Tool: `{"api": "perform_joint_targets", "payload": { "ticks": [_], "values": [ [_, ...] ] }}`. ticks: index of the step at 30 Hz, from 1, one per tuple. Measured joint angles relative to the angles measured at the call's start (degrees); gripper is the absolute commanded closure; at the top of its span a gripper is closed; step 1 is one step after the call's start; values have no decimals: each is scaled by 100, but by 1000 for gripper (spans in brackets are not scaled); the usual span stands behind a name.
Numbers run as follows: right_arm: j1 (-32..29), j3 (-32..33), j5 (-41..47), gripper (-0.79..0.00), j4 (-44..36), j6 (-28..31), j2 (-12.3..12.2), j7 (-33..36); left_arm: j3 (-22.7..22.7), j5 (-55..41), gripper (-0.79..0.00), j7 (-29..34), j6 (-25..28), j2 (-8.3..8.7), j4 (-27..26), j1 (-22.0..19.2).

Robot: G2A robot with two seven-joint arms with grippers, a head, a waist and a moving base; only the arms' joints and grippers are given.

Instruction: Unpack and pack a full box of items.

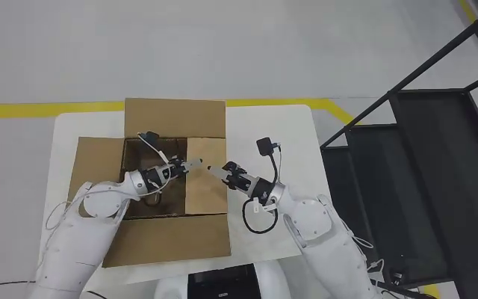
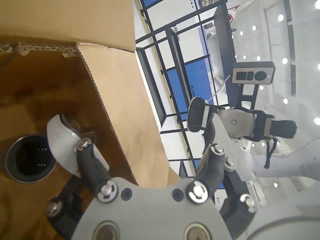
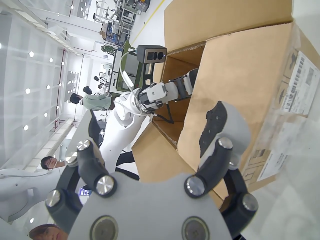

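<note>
One cardboard box [image 1: 175, 112] sits open on the white table [image 1: 269, 134], towards its left side. It has four flaps. Three are spread outward at the far, left and near sides, and the right flap [image 1: 205, 183] is raised over the opening.

Two end effectors meet at that raised flap. The left end effector [image 1: 183, 164] is released, jaws wide. Its wrist view shows one white finger [image 2: 61, 138] inside the box, with the flap's corrugated edge running up beside it. The right end effector [image 1: 222, 172] is just outside the same flap and is also released, its linkage splayed. Its wrist view shows one black-padded finger [image 3: 220, 123] close against the flap's outer face; I cannot tell whether they touch.

The left wrist view shows one dark round-mouthed cylinder [image 2: 30, 161] standing on the box floor near the white finger. The right wrist view shows two printed labels [image 3: 297, 86] on the cardboard's outer face.

The left flap reaches nearly to the table's left edge. A broader strip of table shows to the right of the box, under the right arm. Beyond the table are a yellow floor line [image 1: 45, 110] and a black metal stair [image 1: 418, 134].
</note>
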State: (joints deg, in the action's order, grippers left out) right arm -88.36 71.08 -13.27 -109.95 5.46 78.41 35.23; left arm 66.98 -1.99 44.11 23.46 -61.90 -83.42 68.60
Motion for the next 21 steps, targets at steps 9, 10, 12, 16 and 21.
{"api": "perform_joint_targets", "payload": {
  "ticks": [9,10,12,16,21],
  "values": [
    [-226,151,46,-785,-285,-23,-76,-79,-52,-1025,-785,-85,409,-76,-209,-78],
    [-285,185,111,-785,-363,32,-87,-96,-69,-1219,-785,-46,419,-86,-283,-76],
    [-372,252,158,-785,-489,115,-106,-121,-122,-1479,-785,39,377,-105,-373,-116],
    [-611,360,205,-785,-824,327,-147,-179,-349,-1922,-785,119,295,-182,-421,-323],
    [-914,424,455,-785,-1096,642,-199,-88,-852,-2310,-785,151,296,-357,-47,-810]
  ]
}}
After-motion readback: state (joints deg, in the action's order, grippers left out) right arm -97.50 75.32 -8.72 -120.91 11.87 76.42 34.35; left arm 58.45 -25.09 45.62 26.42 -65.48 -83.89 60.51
